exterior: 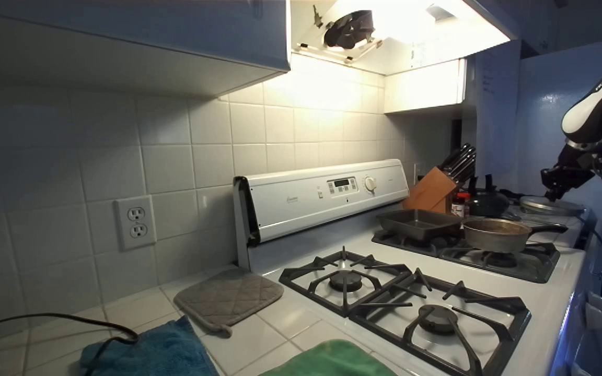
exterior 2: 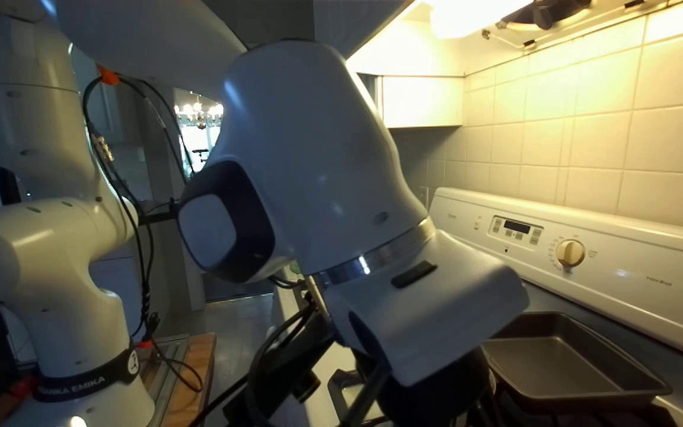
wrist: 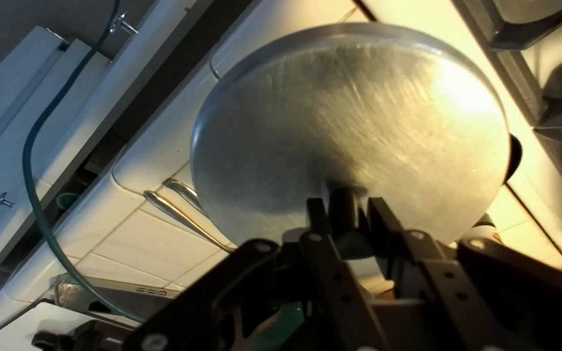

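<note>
- Pincer (wrist: 346, 202) is standing nearly closed, its fingers (wrist: 316, 217) flanking and apparently gripping a dark knob (wrist: 343, 214).
- That knob is rising from the middle of a broad metal lid (wrist: 349, 117), which is spreading over the tiled desk (wrist: 149, 243) beside the stove (exterior: 280, 203); whether it is resting on something, I cannot tell.
- Judging by looks, the lid is promising to feel stiff, fairly light and sturdy; its smooth face is probably offering little purchase, so the knob is making the surest hold.
- Slim metal handles (wrist: 178, 213) are poking out past the lid's edge.
- Farther out, a knife block (exterior: 429, 193) is standing beyond a roasting pan (exterior: 421, 224).
</note>
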Robot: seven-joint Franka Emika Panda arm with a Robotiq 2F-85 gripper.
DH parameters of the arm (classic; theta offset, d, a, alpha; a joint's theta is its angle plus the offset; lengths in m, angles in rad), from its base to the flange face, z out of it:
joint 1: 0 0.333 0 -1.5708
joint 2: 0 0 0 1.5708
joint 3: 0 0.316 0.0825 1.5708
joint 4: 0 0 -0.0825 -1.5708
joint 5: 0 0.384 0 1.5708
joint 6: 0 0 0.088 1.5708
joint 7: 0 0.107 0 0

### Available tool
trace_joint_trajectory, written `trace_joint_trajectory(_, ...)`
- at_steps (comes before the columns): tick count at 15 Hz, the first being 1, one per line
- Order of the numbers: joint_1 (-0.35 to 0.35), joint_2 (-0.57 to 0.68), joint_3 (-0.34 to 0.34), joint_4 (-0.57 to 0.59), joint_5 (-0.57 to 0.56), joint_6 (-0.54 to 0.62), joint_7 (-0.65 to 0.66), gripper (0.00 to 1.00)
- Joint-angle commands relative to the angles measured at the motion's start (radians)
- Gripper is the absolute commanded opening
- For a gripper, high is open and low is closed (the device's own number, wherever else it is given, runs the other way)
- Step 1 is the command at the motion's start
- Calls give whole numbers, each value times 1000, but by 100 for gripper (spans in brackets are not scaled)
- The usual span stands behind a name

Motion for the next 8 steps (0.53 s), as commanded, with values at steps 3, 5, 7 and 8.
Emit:
trace_joint_trajectory(3,-9,134,-5,82,20,17,6,6)
trace_joint_trajectory(5,-17,161,-5,95,17,17,2,6)
trace_joint_trajectory(7,-24,195,-6,115,13,17,7,6)
trace_joint_trajectory(8,-76,203,37,122,-31,15,42,6)
